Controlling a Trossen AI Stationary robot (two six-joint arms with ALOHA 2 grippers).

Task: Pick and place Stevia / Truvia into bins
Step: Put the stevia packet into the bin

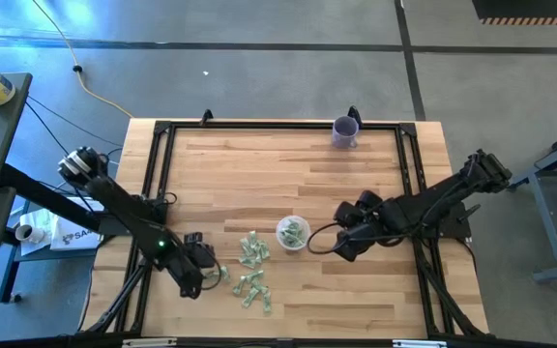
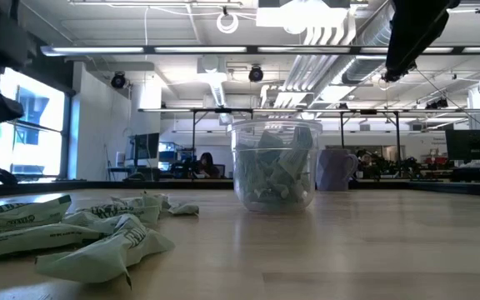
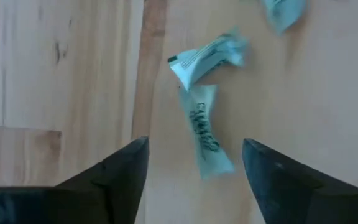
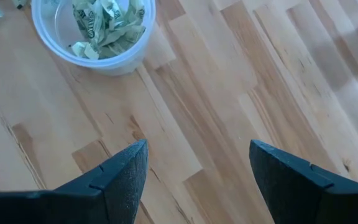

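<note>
Several pale green sachets [image 1: 252, 268] lie flat on the wood near the table's near edge, also low at the left of the low view [image 2: 73, 233]. The clear cup [image 1: 292, 233] stands upright to their right with sachets inside [image 4: 104, 22]. My left gripper [image 3: 194, 165] is open above the table at the left end of the heap, its fingers on either side of one sachet [image 3: 205, 130] without touching it. A crumpled sachet [image 3: 207, 56] lies just beyond. My right gripper [image 4: 197, 165] is open over bare wood to the right of the cup [image 4: 92, 31].
A purple cup [image 1: 345, 131] stands at the table's far edge. A black frame [image 1: 162, 145] runs round the tabletop. Bare wood spreads across the table's far half and right of the clear cup [image 2: 275, 162].
</note>
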